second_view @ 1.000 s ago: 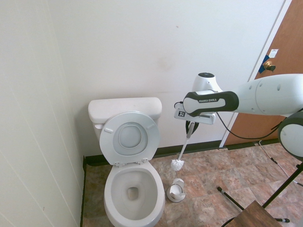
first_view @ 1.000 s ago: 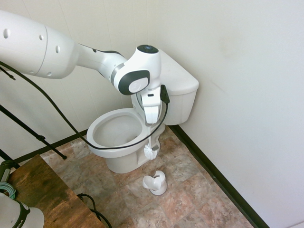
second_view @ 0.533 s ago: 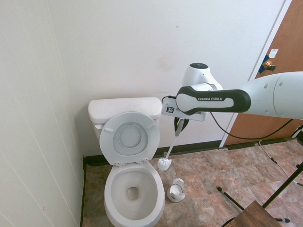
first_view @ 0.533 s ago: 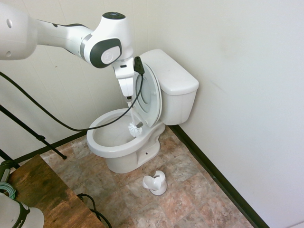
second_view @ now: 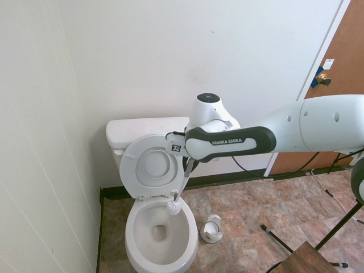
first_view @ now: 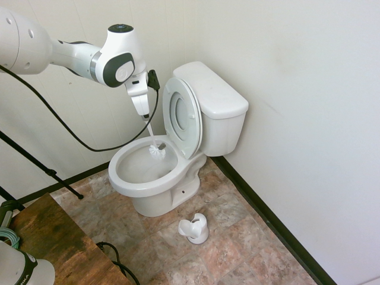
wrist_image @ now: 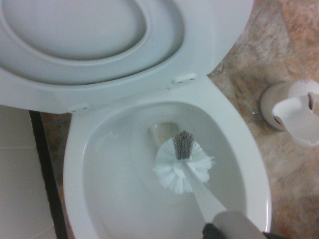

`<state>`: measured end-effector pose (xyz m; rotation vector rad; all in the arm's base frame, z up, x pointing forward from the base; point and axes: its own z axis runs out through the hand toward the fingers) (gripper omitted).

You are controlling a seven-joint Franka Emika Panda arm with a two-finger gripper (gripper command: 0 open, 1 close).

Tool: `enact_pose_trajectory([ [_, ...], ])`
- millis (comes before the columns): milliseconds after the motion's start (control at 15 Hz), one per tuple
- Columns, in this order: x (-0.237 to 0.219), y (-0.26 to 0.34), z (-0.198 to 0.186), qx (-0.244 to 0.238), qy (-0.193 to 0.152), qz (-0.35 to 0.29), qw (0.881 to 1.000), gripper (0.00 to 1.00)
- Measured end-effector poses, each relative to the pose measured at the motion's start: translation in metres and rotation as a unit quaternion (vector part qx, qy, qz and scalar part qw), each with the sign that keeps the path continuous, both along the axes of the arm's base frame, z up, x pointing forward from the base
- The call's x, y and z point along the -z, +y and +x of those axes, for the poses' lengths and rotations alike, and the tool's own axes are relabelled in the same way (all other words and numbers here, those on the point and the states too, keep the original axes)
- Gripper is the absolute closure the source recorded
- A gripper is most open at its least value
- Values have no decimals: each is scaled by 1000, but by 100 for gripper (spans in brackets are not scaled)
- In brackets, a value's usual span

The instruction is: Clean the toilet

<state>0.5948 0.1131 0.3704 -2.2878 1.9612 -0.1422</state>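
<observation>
Swinging over from beside the tank: pincer [first_view: 146, 118] clamped tight on toilet brush [first_view: 157, 148] handle, head now hanging w/in the toilet [first_view: 142, 178] bowl, corner of room, lid up. Prob not touching porcelain yet. Brush holder [first_view: 194, 228] stays on floor. Scrub comes next.

The white arm is reaching in from the left, and its tool [first_view: 144, 116] is pointing down, closed on the handle of a toilet brush [first_view: 155, 147]. The brush's white head is hanging over the open bowl of the toilet [first_view: 145, 184], near the bowl's back rim. The seat and lid are standing upright against the tank. The brush holder [first_view: 195, 228] is sitting on the tiled floor [first_view: 237, 249] beside the toilet's base.
</observation>
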Motion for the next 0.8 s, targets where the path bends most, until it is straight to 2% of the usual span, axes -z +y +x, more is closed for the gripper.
enact_pose_trajectory([
  [267,52,30,4,5,11,-4,1000,100],
  [467,81,44,24,16,10,-13,1000,100],
  [800,97,55,34,29,8,-15,999,100],
])
